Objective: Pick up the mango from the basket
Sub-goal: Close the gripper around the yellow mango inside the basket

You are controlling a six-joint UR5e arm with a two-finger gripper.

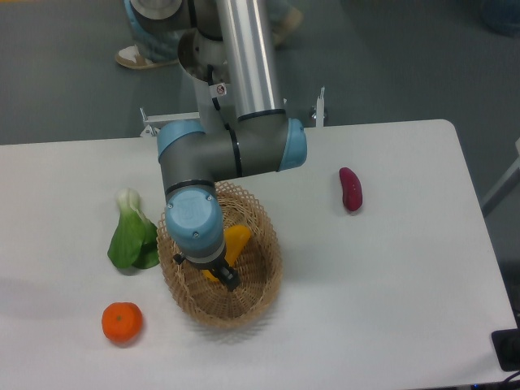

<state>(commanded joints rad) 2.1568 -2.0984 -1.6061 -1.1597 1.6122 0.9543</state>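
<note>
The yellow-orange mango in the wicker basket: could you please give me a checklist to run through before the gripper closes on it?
1. Yellow-orange oblong mango lies inside the tan woven wicker basket: ok.
2. Two-finger gripper is over the basket, at the mango's lower end: ok.
3. Jaws open and astride the fruit: cannot tell, the wrist hides them.
4. Fingers clear of the basket's weave: cannot tell.
5. Basket sits flat on the white table: ok.
6. Round orange citrus, green leafy bok choy and dark red-purple tuber lie outside the basket, apart from the gripper: ok.
</note>
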